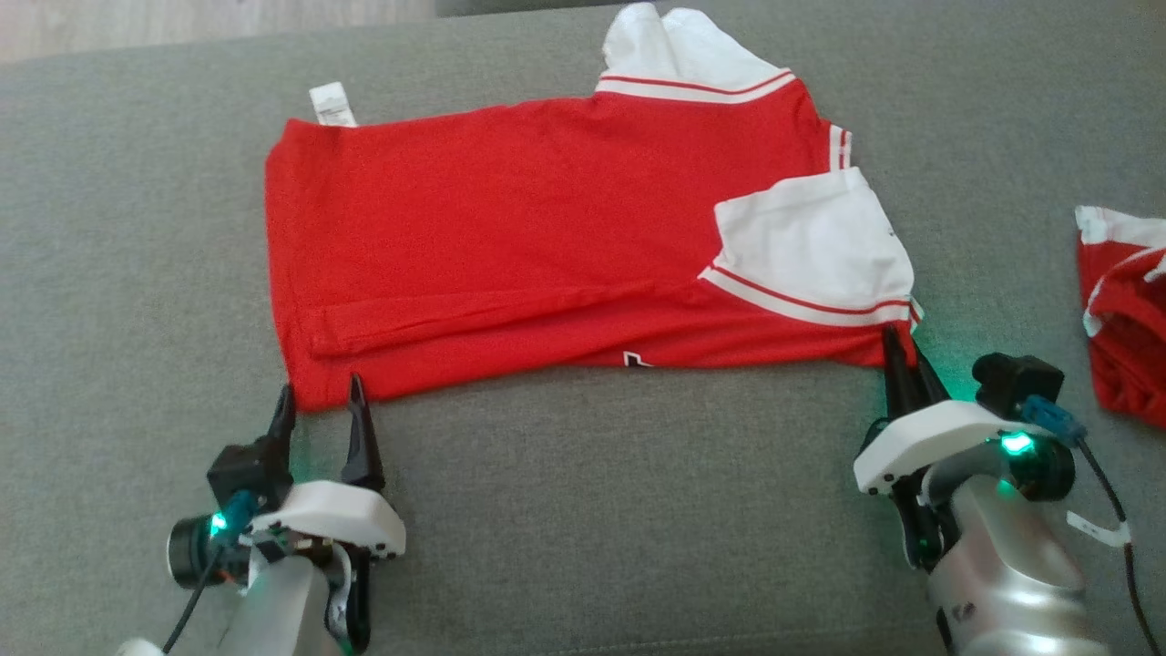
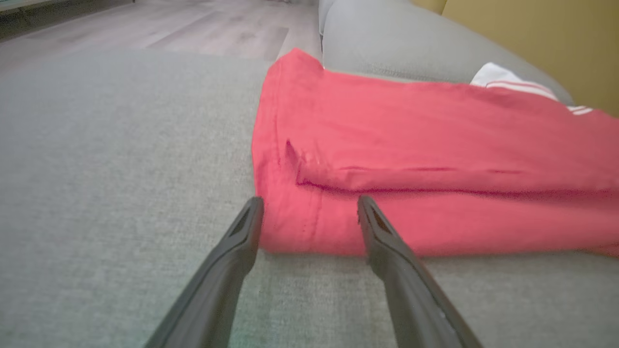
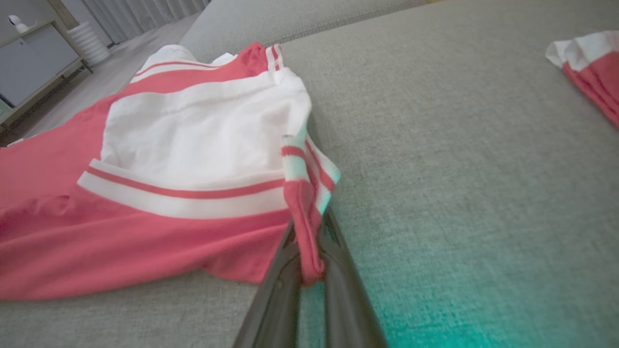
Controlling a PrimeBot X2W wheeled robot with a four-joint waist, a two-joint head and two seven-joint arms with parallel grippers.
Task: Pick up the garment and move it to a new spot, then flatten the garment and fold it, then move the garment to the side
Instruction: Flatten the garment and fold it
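Because the garment (image 1: 510, 228) lies spread lengthwise across the grey sofa (image 1: 638, 510), with its hem toward the robot's left and its white-sleeved shoulder end toward the right, each claw is stationed at one near corner.

The right claw (image 1: 900, 351) is clamped shut on the near right corner. In the right wrist view a pinch of red cloth with its striped trim (image 3: 309, 164) stands up between the closed fingers (image 3: 309, 232), so that end is secured.

The left claw (image 1: 321, 387) is spread wide and grips nothing. Seen from its own wrist (image 2: 309, 200), one fingertip sits just off the hem's side edge and the other over the red cloth, so they straddle the near left corner. That looks like a line-up for a matching pinch.

A long crease (image 2: 435, 181) runs along the near edge, and the near sleeve (image 1: 811, 246) lies turned in over the body. I judge the flattening done and the folding under way. Holding both near corners would let the arms carry that edge over evenly.

A second red-and-white garment (image 1: 1125, 310) lies well apart on the right of the sofa.
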